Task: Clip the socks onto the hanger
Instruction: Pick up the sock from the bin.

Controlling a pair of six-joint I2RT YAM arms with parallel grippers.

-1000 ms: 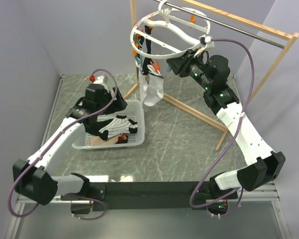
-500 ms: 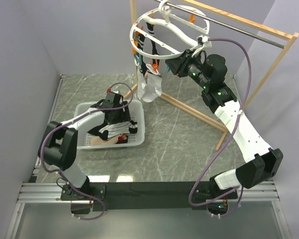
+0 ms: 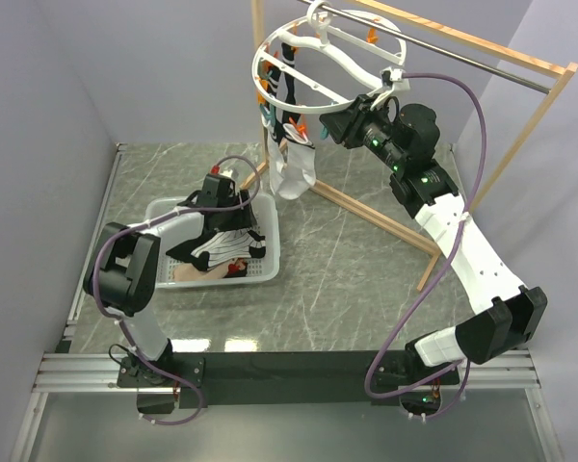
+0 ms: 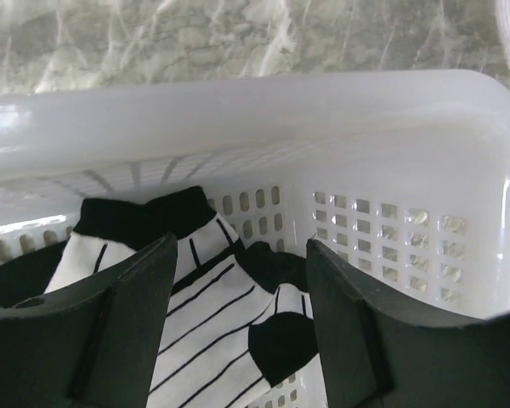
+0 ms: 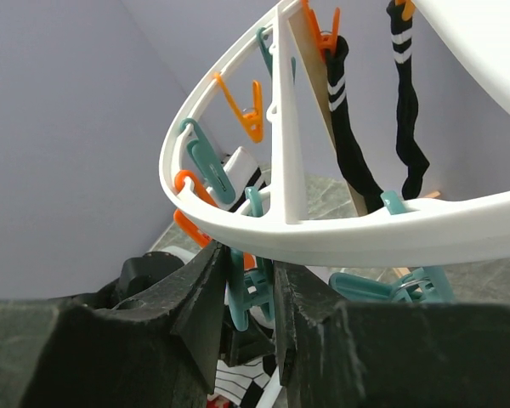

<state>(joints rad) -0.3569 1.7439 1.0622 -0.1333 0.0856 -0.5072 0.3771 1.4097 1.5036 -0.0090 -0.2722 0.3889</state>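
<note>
The striped sock (image 3: 225, 243), white with thin black stripes and black patches, lies in the white basket (image 3: 162, 208) on top of black socks. My left gripper (image 3: 238, 209) hangs open just above it at the basket's far right corner. In the left wrist view the sock (image 4: 195, 310) lies between my spread fingers (image 4: 102, 340). The round white hanger (image 3: 329, 60) hangs from the rod, with black socks (image 3: 289, 85) and a white sock (image 3: 295, 173) clipped on. My right gripper (image 3: 329, 123) is shut on a teal clip (image 5: 253, 293) under the hanger's ring (image 5: 340, 234).
A wooden frame (image 3: 520, 135) with a metal rod (image 3: 462, 53) stands at the back right, its base bar crossing the table. The basket's wall (image 4: 391, 221) is close in front of the left fingers. Grey walls enclose the left side and back.
My left arm has folded in and its gripper has shifted a little right, still over the basket. My right gripper has stayed at the hanger's clip.
</note>
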